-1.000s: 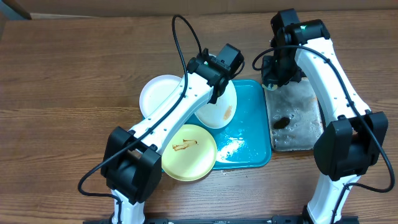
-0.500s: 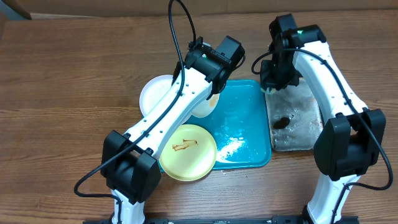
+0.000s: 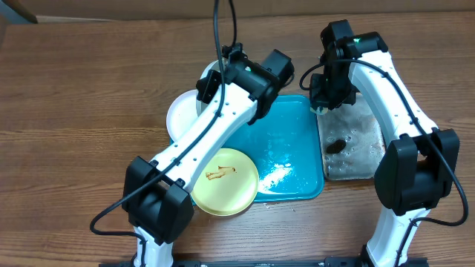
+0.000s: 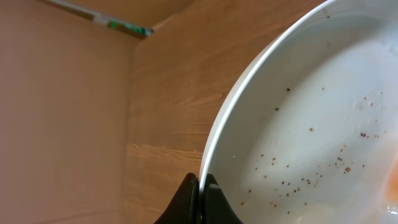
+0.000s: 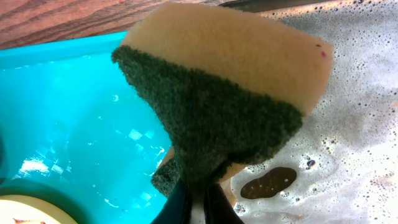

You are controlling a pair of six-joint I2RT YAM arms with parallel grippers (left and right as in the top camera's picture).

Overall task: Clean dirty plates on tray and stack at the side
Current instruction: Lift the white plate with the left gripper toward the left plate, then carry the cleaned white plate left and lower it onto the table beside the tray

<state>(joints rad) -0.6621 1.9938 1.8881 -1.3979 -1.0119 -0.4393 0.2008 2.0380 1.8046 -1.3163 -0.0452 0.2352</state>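
Left hand (image 4: 200,186) pinched tight on the rim of white plate (image 4: 311,124), held at a tilt over the bench (image 3: 74,111), beside teal tray (image 3: 297,141). Plate looks stiff, light and speck-soiled. Probably slick, so take the rim deep. Right hand (image 5: 198,199) pinches sponge (image 5: 230,81).

On the tray (image 3: 297,156), middle and right lie open; the left arm (image 3: 215,126) crosses its left side, a yellow plate (image 3: 223,182) blocks its front-left corner.
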